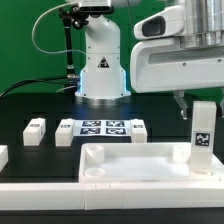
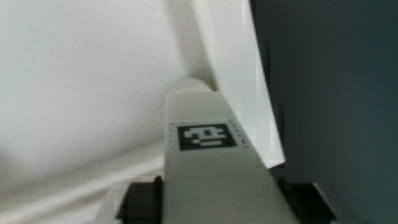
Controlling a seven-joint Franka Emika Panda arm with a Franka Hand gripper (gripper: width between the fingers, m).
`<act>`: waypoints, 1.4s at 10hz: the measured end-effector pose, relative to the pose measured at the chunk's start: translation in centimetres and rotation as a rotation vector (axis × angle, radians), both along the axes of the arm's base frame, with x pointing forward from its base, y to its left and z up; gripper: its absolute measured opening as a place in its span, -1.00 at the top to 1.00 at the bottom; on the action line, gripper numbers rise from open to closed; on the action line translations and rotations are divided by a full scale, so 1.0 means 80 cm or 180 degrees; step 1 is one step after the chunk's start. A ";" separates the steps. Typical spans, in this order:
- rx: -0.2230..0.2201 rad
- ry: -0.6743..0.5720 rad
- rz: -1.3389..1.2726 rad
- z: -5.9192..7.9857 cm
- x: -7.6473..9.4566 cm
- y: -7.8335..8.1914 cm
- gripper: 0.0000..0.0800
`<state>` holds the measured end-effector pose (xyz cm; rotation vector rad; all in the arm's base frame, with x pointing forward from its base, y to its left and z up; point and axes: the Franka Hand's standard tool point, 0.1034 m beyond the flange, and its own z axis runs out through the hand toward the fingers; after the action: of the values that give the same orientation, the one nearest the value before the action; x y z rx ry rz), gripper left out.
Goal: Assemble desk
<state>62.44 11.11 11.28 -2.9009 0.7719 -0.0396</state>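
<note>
While the Panda arm's gripper (image 1: 196, 100) hung at the exterior view's right, a white leg (image 1: 203, 130) stood upright at the right end of the tabletop panel (image 1: 120, 160), its tag facing the camera. The panel lay near the camera on the black table (image 1: 30, 105). Farther back, loose legs (image 1: 35, 130) lay on either side of the marker board (image 1: 103, 128), in front of the robot's base (image 1: 100, 70).

From the wrist view, the gripper (image 2: 214, 200) was clamped on the tagged leg (image 2: 206, 150), with a dark finger (image 2: 139, 200) pressed to each side. The leg pointed at the panel's raised rim (image 2: 231, 70). Whether it was seated in a socket could not be told.
</note>
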 end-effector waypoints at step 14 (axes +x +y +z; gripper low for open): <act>0.0088 -0.0239 0.1065 -0.005 0.008 -0.011 -0.62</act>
<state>63.12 10.21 10.85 -2.9400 0.2664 -0.1005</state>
